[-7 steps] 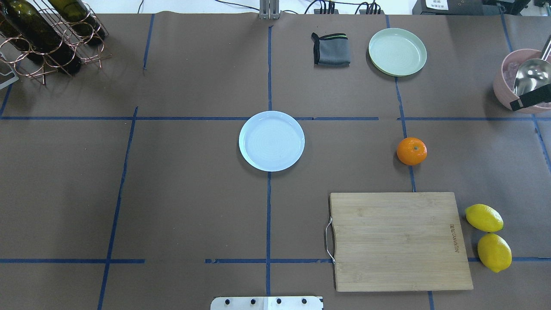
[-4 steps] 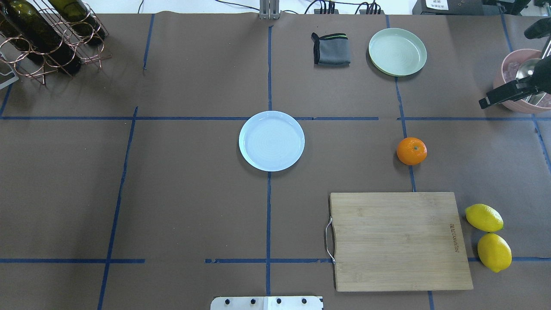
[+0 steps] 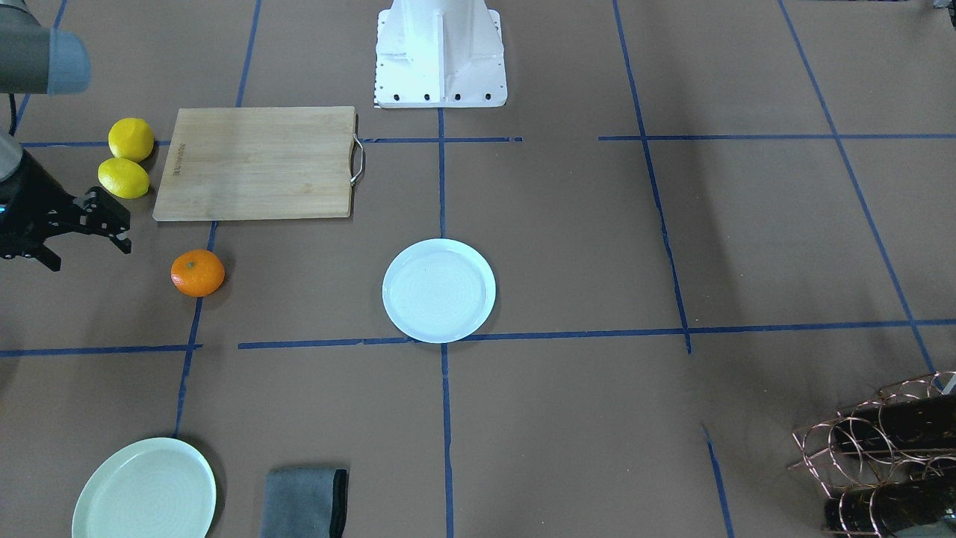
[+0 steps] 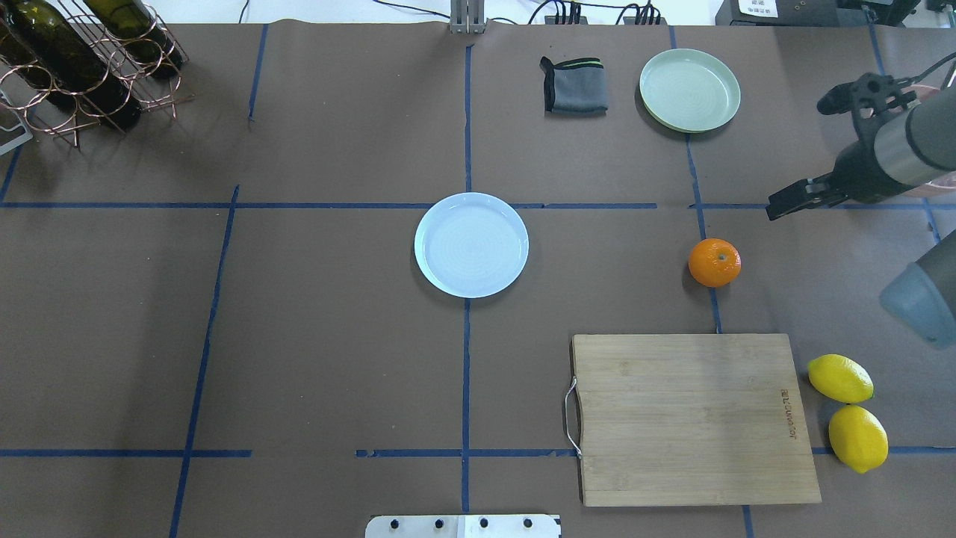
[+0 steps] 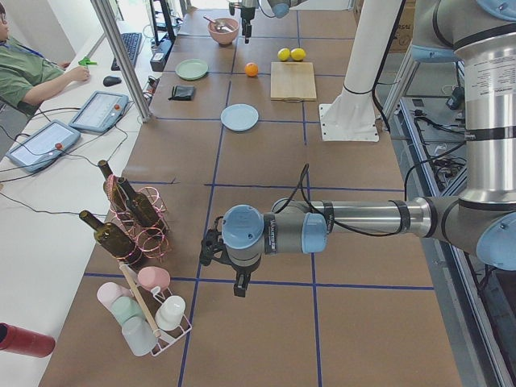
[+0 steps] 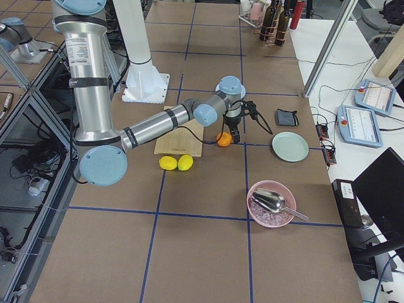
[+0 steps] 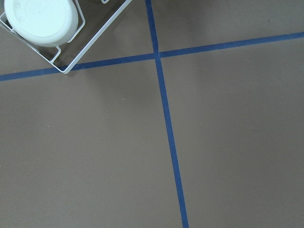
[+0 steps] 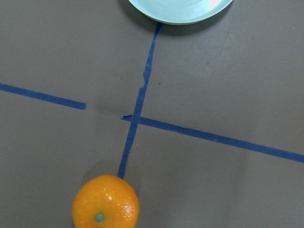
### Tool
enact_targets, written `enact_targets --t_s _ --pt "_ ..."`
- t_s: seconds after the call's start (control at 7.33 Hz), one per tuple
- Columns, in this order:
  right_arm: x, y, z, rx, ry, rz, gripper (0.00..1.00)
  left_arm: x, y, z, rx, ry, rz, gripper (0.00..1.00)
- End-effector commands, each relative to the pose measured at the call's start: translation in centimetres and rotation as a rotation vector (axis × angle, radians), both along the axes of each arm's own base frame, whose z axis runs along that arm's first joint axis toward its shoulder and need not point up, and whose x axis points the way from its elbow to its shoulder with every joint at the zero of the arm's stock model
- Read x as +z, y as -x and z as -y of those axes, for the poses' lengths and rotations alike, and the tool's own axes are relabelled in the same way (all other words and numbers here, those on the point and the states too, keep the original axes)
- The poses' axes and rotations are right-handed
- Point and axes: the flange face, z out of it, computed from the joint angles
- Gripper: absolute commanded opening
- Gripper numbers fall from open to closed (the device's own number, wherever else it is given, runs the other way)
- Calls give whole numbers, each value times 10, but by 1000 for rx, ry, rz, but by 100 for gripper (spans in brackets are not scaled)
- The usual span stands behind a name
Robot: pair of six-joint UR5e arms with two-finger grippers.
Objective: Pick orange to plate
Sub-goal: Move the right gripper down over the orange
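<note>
**Orange [image 4: 715,262] lay loose near the right jaws**

The right gripper [image 3: 89,255] hung with its jaws spread and nothing between them. The orange sat on the table close by, not touching. The plate [image 4: 471,244] lay well beyond the orange from those jaws. The cutting board [image 4: 691,418] bore burnt lettering too small to read. The left gripper [image 5: 239,286] was open.

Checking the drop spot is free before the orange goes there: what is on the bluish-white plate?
Nothing: the plate is bare across its whole face in the overhead and front-facing views. The orange sits apart from it. Whatever is beneath the plate is covered.
</note>
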Motion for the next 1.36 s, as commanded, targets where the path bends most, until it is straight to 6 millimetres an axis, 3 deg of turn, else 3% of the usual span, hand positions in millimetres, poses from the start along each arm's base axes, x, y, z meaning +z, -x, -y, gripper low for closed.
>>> enact_targets --t_s 0.0,0.41,0.68,1.23 --pt "-7 64 -18 47 -5 -58 100 -4 1 2 -3 -7 0 100" --pt "-4 100 -39 56 -4 -88 100 -4 0 0 -2 -8 0 100" --pt "11 118 -44 44 -7 -130 100 -3 0 0 0 -9 0 100" --pt "21 136 -47 30 -11 -158 100 -3 0 -1 0 -9 0 100"
